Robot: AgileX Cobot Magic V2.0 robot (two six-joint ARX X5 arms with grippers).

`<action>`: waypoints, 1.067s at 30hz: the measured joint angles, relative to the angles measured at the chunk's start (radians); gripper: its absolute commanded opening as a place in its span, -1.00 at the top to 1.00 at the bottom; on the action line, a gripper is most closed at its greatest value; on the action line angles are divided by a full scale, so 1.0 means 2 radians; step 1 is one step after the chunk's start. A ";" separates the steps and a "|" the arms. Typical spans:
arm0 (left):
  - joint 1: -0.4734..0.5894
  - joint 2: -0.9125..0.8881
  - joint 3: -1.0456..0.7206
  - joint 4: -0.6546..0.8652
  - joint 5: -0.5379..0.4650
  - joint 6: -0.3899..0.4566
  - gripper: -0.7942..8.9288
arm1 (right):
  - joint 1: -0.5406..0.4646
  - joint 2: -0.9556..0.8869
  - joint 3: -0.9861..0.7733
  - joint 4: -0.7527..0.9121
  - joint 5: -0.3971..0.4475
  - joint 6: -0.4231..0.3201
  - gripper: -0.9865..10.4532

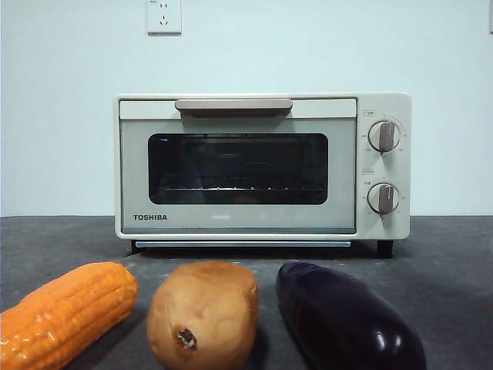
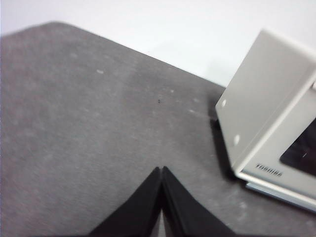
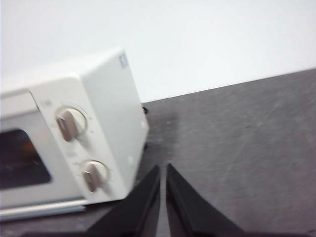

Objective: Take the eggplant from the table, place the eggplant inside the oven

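Note:
The dark purple eggplant (image 1: 347, 320) lies on the grey table (image 1: 447, 262) at the front right, next to a brown potato. Behind it stands the cream Toshiba oven (image 1: 262, 166) with its door closed. In the left wrist view my left gripper (image 2: 161, 170) is shut and empty, over bare table to the left of the oven (image 2: 269, 113). My right gripper (image 3: 163, 169) is shut and empty too, over the table (image 3: 237, 148) beside the oven's knob side (image 3: 74, 143). Neither gripper shows in the front view.
An orange corn cob (image 1: 65, 312) lies at the front left and a brown potato (image 1: 202, 314) sits between it and the eggplant. A wall socket (image 1: 163, 15) is on the wall behind the oven.

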 measured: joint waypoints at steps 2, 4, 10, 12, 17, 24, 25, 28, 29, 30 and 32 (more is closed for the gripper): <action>0.000 0.000 0.000 0.000 0.012 -0.017 0.83 | 0.000 0.000 0.002 -0.008 -0.010 0.026 0.82; 0.000 0.000 0.001 -0.002 0.026 -0.025 0.83 | 0.000 0.000 0.012 -0.033 -0.011 0.049 0.82; 0.000 0.021 0.033 -0.026 0.051 -0.044 0.83 | 0.000 0.010 0.089 -0.120 -0.011 0.072 0.82; 0.000 0.039 0.060 -0.034 0.068 -0.048 0.83 | 0.000 0.025 0.121 -0.147 -0.011 0.072 0.82; 0.000 0.093 0.117 -0.037 0.097 -0.049 0.83 | 0.000 0.076 0.196 -0.202 -0.020 0.065 0.82; 0.000 0.195 0.224 -0.080 0.138 -0.030 0.83 | 0.000 0.173 0.313 -0.285 -0.068 0.018 0.82; 0.000 0.212 0.241 -0.090 0.146 -0.025 0.83 | 0.000 0.189 0.330 -0.301 -0.080 0.013 0.82; -0.003 0.256 0.288 -0.112 0.164 -0.008 0.83 | 0.000 0.236 0.376 -0.348 -0.119 0.000 0.82; -0.004 0.267 0.302 -0.120 0.169 -0.003 0.83 | 0.000 0.249 0.389 -0.364 -0.131 -0.004 0.82; -0.007 0.280 0.318 -0.130 0.173 0.002 0.83 | 0.000 0.265 0.406 -0.385 -0.146 -0.010 0.82; -0.012 0.304 0.346 -0.152 0.187 0.014 0.83 | 0.000 0.292 0.432 -0.417 -0.169 -0.022 0.82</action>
